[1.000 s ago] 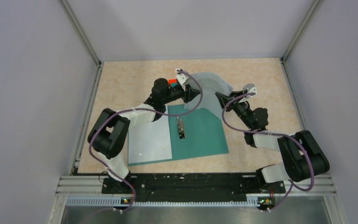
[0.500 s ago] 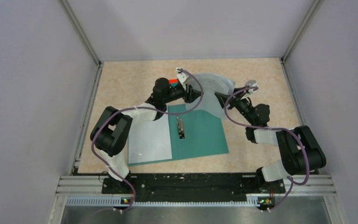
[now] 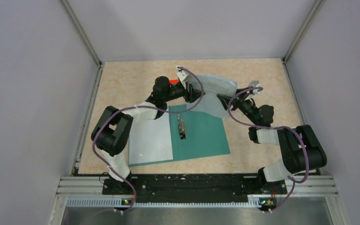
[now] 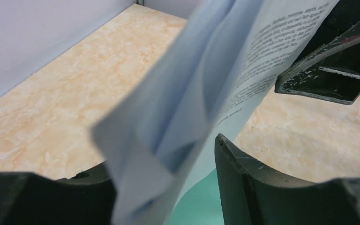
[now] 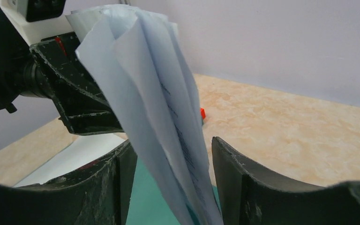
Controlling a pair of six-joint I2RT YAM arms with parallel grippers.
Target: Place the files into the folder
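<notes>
Counts: 2 arms, 1 folder, 1 clip, 1 small red-orange block, 1 flat sheet, plus 1 lifted bunch of files. The bunch shows several layered edges in the right wrist view; exact no. can't be told.

Folder lies open on the counter, teal inside up, w/ the metal clip on its spine. The flat white sheet covers the folder's left half; a teal strip shows along its near edge. The files are off the counter, arched over the folder's far right corner, btwn the 2 arms.

left fingers: about half open, both in view, the bunch btwn them. right fingers: same, well apart w/ the sheets btwn them. Each wrist view shows the other arm's black fingers at the paper's far end.

Writing: lines of small black print run along 1 held sheet in the left wrist view, and more print shows along an edge in the right wrist view; too small and blurred to read. No brand or label legible. A red dab marks the black finger of the other arm in both wrist views.

Surface: beige marbled counter. The block sits on it at the far side, beside the left wrist. Room: plain pale grey walls on 3 sides, metal rails at the corners, black base bar along the near edge. A purple cable loops along each arm.
</notes>
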